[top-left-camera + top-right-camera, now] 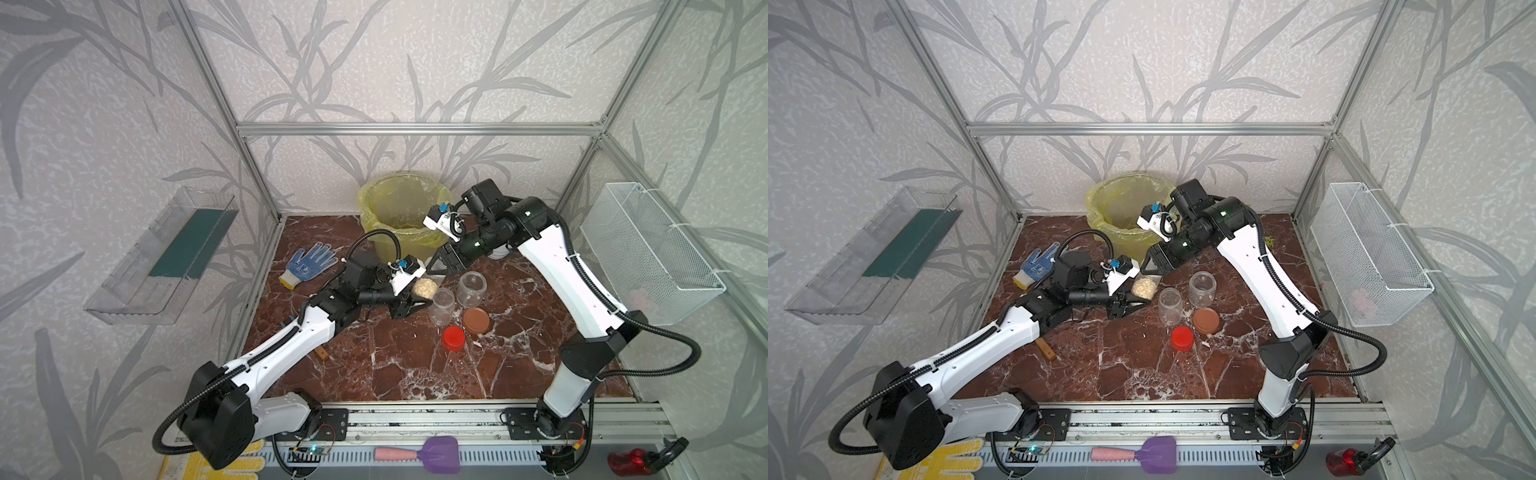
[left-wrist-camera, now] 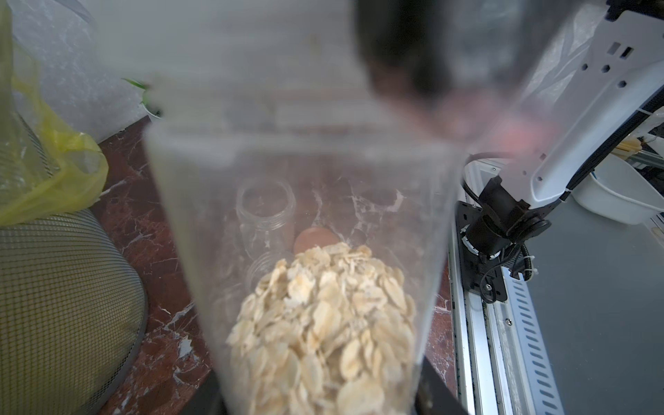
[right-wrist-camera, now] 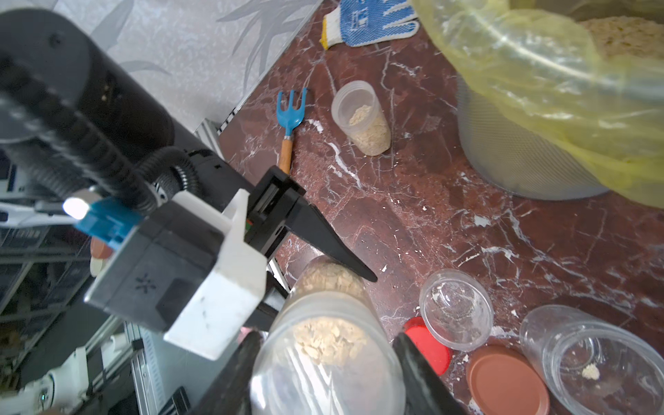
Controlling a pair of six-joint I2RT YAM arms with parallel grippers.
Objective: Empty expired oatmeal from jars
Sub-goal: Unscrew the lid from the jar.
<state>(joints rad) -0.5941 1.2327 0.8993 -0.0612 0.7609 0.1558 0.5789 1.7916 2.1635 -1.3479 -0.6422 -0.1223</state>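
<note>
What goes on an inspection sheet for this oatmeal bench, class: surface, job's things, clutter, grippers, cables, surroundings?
Surface: red-brown marble top, stray flakes scattered.
Job's things: held jar part full of oatmeal; second oatmeal jar standing upright; slim empty jar and wide empty jar open; red lid, brown lid beside them; lined bin behind.
Clutter: dotted glove, small rake.
Grippers: left gripper shut on held jar's body; right gripper closed on its top end.
Cables: black cable hoses loop along both arms, clear of jars.
Surroundings: wire basket, clear shelf, purple scoop.
</note>
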